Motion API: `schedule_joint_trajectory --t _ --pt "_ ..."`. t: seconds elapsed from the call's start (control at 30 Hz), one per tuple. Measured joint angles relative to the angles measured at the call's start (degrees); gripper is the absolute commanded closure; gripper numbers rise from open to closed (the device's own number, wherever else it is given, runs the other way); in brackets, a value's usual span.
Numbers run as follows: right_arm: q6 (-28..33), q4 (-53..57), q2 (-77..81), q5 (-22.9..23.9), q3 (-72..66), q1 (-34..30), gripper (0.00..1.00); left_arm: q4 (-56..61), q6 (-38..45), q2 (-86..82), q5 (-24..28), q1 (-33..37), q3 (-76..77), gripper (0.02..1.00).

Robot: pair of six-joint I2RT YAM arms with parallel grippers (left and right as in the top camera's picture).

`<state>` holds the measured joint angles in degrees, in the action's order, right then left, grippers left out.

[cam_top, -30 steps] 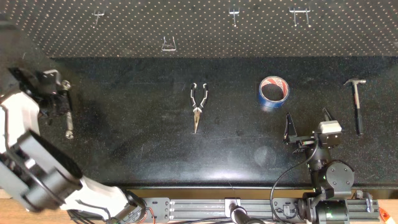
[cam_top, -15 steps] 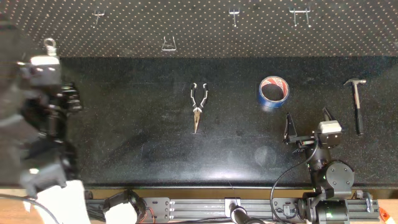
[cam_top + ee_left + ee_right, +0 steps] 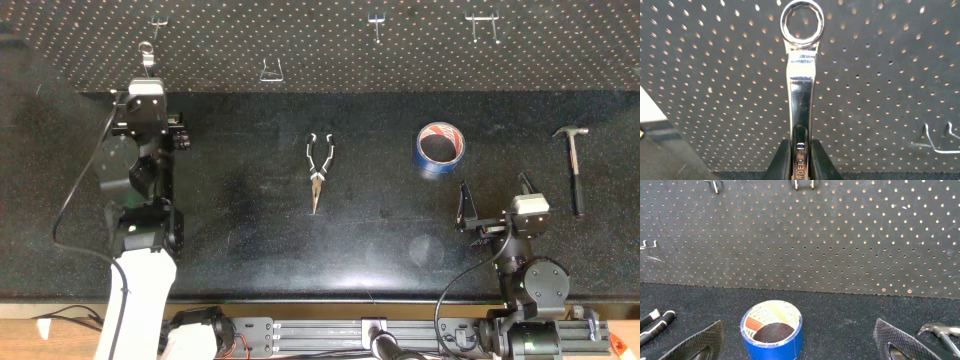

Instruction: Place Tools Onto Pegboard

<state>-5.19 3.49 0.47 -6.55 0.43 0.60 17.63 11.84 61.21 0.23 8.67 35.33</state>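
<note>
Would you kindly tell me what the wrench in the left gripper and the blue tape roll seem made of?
Wrench: probably polished chromed steel, judging by its mirror-like glare. Tape roll: apparently smooth blue plastic film, slightly glossy, wound on a pale core.

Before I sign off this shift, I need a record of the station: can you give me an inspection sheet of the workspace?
Surface: black mat, with the pegboard rising behind it.
Job's things: wrench held ring end up in front of the pegboard; pliers, tape roll and hammer lie apart on the mat.
Clutter: nothing seen.
Grippers: left gripper shut on the wrench; right gripper open, low, near the tape roll.
Cables: one black cable loops beside the left arm, another by the right arm's base.
Surroundings: bare hooks on the pegboard; rail along the front edge.
</note>
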Motion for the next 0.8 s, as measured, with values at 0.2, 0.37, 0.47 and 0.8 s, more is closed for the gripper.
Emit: schedule_joint_trajectory --t 0.2,0.37,0.47,0.8 --pt "0.0 0.0 0.0 0.0 0.0 0.0 0.025 3.1 -0.2 5.0 0.0 0.0 0.0 0.991" --pt "0.0 0.0 0.0 0.0 0.0 0.0 0.025 5.9 -0.2 7.5 0.1 1.7 0.0 0.991" --pt "0.0 0.0 0.0 0.0 0.0 0.0 0.025 6.2 -0.2 9.4 0.1 2.1 0.0 0.991" --pt "0.0 0.0 0.0 0.0 0.0 0.0 0.025 9.6 -0.2 13.8 1.3 2.1 0.0 0.991"
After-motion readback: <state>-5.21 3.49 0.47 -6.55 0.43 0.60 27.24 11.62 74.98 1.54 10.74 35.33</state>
